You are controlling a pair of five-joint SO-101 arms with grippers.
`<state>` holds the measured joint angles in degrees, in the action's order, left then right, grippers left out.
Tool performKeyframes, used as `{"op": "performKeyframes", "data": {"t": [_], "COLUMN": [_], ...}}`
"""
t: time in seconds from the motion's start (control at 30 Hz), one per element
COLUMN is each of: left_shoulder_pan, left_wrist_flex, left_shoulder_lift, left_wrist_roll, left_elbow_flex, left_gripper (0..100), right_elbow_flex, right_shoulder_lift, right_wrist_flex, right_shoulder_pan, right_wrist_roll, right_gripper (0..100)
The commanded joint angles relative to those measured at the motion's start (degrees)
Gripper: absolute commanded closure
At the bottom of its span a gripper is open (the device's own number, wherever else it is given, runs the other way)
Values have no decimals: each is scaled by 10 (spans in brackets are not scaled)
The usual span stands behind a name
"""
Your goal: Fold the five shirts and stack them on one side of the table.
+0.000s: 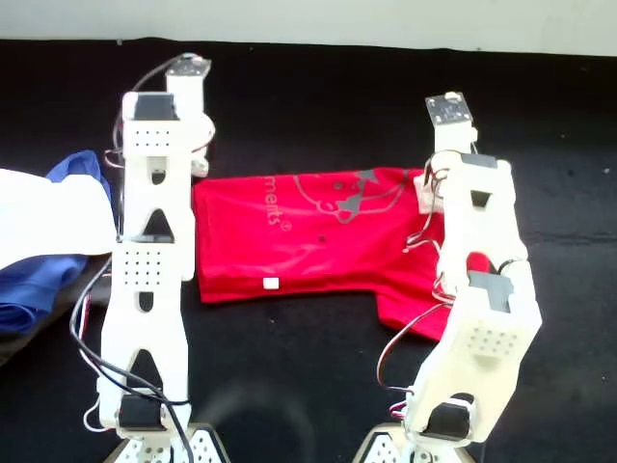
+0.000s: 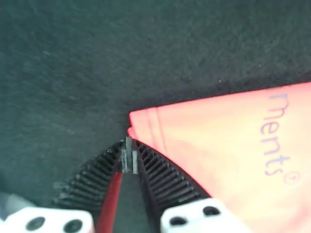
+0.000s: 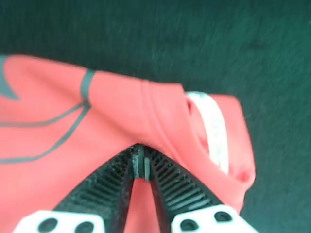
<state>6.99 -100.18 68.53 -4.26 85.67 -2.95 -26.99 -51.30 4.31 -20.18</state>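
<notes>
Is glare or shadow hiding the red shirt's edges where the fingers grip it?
High view: red printed T-shirt evenly lit; white cloth blown out. Left wrist view: thin shadow along the hem, corner plain at the left gripper. Right wrist view: no glare at the right gripper.

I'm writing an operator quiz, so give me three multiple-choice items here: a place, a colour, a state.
1. Where is the pile of white and blue shirts? A) between the arms B) outside the left arm C) behind the right arm
2. What colour is the shirt between the arms? A) red B) green C) yellow
3. How is the left gripper? A) open B) shut on the red shirt C) shut on a blue shirt
Key: B, the pile lies beyond the left arm; A, red cloth spreads between them; B, its fingers pinch the shirt's corner.
</notes>
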Motion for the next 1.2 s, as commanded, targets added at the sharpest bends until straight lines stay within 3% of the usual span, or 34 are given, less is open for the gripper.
{"op": "performKeyframes", "data": {"t": [0.0,0.1,0.33,0.6,0.93,1.17], "left_shoulder_pan": [-14,-31,-79,-91,-89,-103], "left_wrist_flex": [-18,-18,-11,159,198,198], "left_shoulder_lift": [-35,-98,-335,-446,-579,-698], "left_wrist_roll": [-1,-1,22,29,26,29], "left_elbow_flex": [5,-92,-480,-788,-968,-1011], "left_gripper": [990,990,990,990,990,990], "right_elbow_flex": [-30,-29,-30,-29,-25,7], "right_shoulder_lift": [71,107,184,251,348,422], "right_wrist_flex": [-49,-94,-173,-240,-377,-412], "right_shoulder_pan": [2,2,2,-11,-57,-54], "right_wrist_roll": [3,2,1,0,0,-1], "right_gripper": [992,992,992,992,992,992]}}
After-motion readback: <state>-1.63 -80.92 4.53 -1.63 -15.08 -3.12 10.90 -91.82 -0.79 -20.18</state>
